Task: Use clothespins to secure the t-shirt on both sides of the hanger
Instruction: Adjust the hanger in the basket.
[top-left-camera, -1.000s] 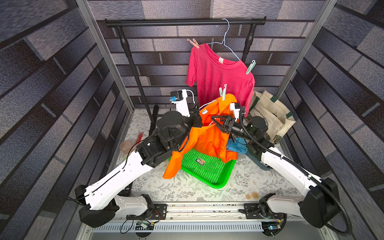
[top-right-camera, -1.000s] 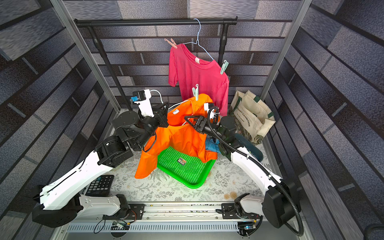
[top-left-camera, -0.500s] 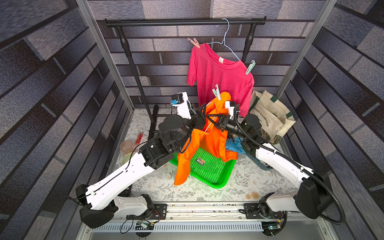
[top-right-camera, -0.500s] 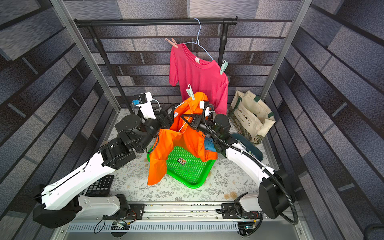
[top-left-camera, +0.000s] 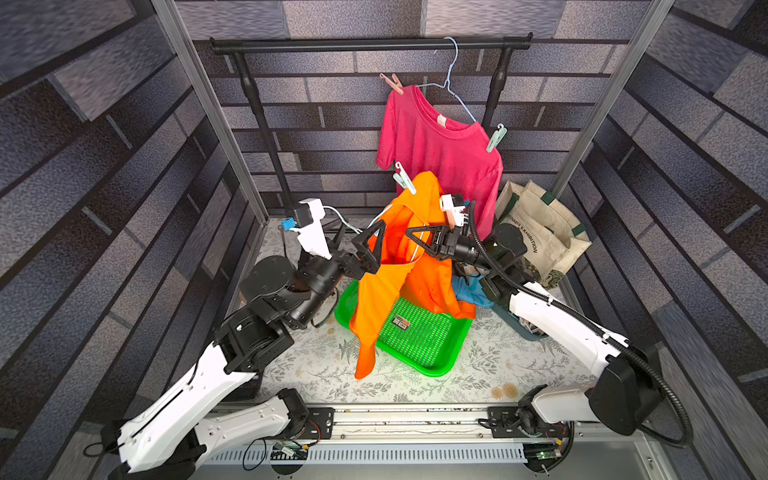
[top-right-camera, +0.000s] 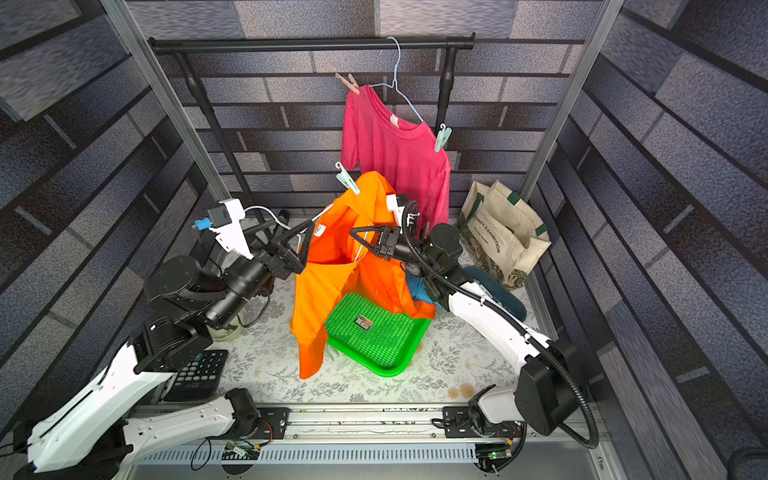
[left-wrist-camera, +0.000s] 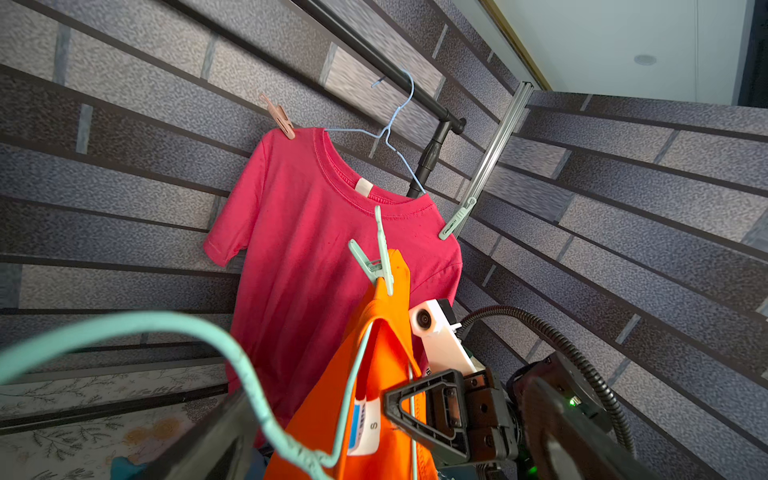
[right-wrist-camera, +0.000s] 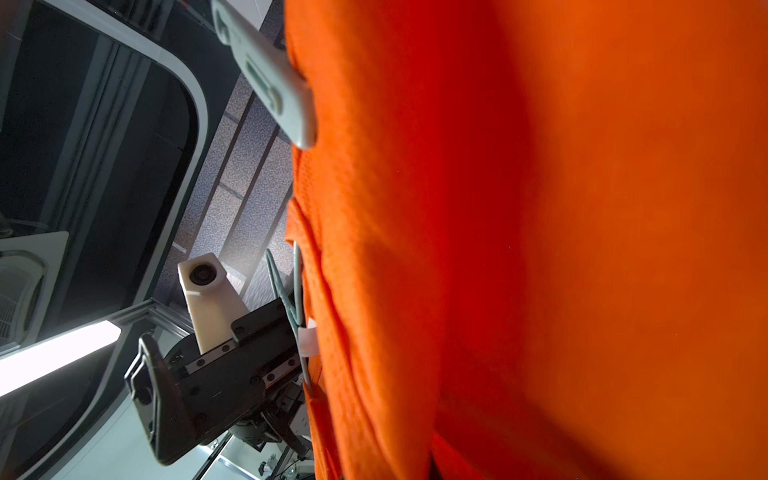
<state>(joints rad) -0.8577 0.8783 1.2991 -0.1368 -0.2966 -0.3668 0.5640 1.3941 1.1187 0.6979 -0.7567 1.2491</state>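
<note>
Over the tray (top-left-camera: 434, 371), the right gripper (top-left-camera: 410, 232) clamps the orange t-shirt (top-left-camera: 386, 291)

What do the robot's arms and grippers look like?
The left arm and right arm have white shells joined by black round joints. The left gripper and right gripper have black fingers shaped like hollow triangles. Each wrist carries a small white camera; the left's has a blue plug. A ribbed black hose runs along the right arm.

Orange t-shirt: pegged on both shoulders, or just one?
One, as far as shows. A mint clothespin clamps the raised shoulder of the orange t-shirt; the lower shoulder, by the left gripper, shows no peg.
</note>
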